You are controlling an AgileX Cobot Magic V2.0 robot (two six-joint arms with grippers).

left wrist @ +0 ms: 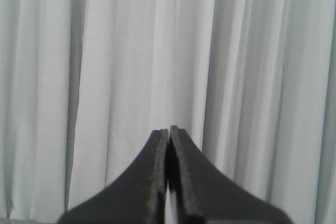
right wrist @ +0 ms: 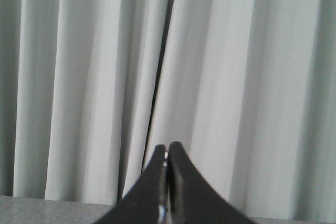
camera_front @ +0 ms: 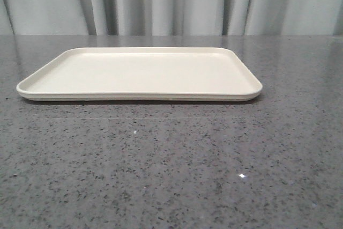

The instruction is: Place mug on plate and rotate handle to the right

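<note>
Both tools — left tool [left wrist: 169,129], right tool [right wrist: 167,148] — pinched together facing curtain [camera_front: 161,1]; plate [camera_front: 139,96] on table [camera_front: 171,175].

The plate [camera_front: 139,73] lies flat on the worktop [camera_front: 171,175], toward its far half and a little left of centre, its long side running left to right. A pleated curtain [camera_front: 171,4] hangs behind the worktop's far edge. In the wrist views, the left claw [left wrist: 169,129] and the right claw [right wrist: 167,148] each point at that curtain, raised above the worktop.
</note>
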